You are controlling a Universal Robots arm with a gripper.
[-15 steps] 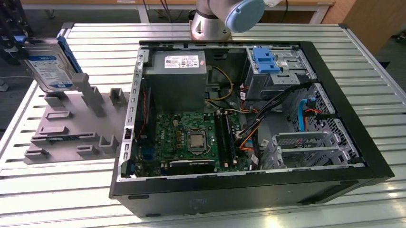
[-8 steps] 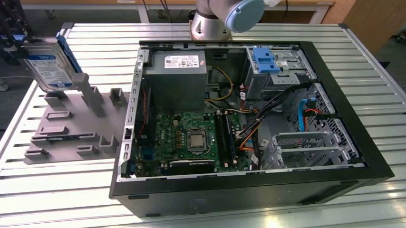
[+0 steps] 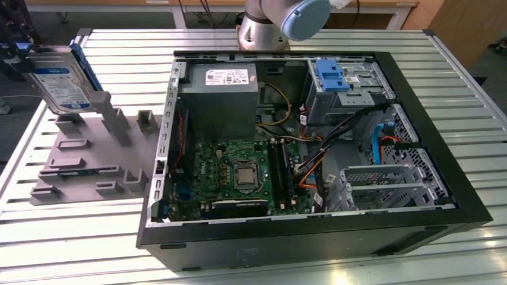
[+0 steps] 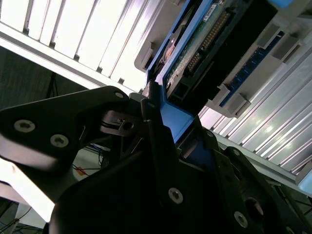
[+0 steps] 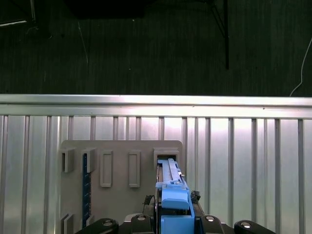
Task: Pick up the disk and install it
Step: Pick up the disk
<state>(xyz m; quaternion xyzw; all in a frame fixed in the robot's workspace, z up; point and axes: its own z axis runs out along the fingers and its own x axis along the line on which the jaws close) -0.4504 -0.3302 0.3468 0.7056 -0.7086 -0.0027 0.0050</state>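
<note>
One disk (image 3: 59, 80) is the thing to move, and it stands on edge over the far corner of the grey fixture block (image 3: 87, 160), on the side of the block away from the open computer case (image 3: 317, 240). Its white-and-blue label shows in the exterior view. The black jaws are drawn in narrow on the end of its blue carrier frame (image 5: 173, 202) farthest from the block, so they hold the disk by the plastic, not by the metal body. In the second wrist view the frame's edge runs between them, and the green circuit board (image 4: 195, 48) on the disk's underside lies bare beyond. In the first wrist view the disk reaches towards a slot at the block's corner. Its lower edge may sit in that slot or hang just above it; the angle does not let me tell which. The slatted metal surface (image 3: 79, 249) carries both block and case. I judge the disk to be stiff and fairly heavy for its bulk, with smooth metal faces that would slip under a pinch. The exposed board and connector look easy to damage. The frame looks the sound place to grip, though plastic can flex, and a hold at one end leaves the rest free to swing.
</note>
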